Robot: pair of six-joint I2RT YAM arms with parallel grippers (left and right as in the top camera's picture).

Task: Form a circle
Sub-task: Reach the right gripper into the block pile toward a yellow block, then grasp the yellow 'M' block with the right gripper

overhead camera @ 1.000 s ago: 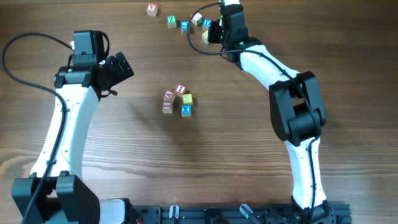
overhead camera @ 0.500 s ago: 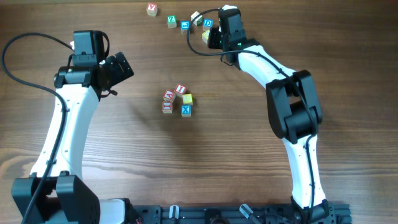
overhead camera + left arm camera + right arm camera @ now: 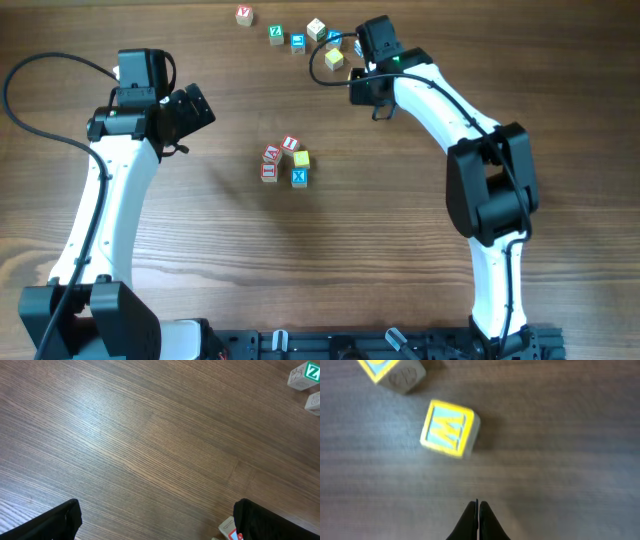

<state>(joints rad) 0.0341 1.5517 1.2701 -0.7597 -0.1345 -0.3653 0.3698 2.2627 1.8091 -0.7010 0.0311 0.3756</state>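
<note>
The right gripper is pinched shut on nothing, its tips just short of a yellow-edged block on the far side of the table. The left gripper hangs spread wide and empty over the wood. The circle, a tight cluster of blocks, sits mid-table between the arms.

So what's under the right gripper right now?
Only bare table under the shut right gripper; the yellow cube sits apart ahead of it. Overhead, the right arm covers that spot.
</note>
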